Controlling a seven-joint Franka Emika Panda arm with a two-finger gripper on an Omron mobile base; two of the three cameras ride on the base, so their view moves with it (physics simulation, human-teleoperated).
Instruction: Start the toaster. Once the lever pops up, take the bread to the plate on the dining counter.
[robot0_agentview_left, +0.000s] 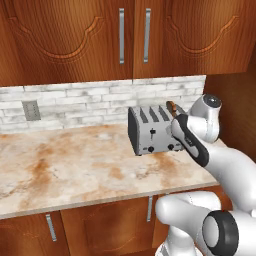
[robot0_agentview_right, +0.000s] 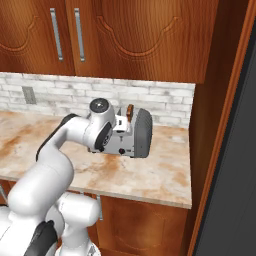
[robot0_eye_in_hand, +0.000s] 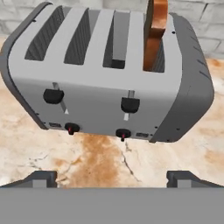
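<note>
On the marbled counter, the toaster with bread sits ahead of the spread, empty fingers.

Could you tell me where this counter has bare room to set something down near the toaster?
The counter is bare from the toaster leftward to the wall outlet, and along its front edge. Beyond the toaster a narrower strip runs to the wooden side panel. It is crowded at the toaster's front, where the open gripper hovers.
</note>
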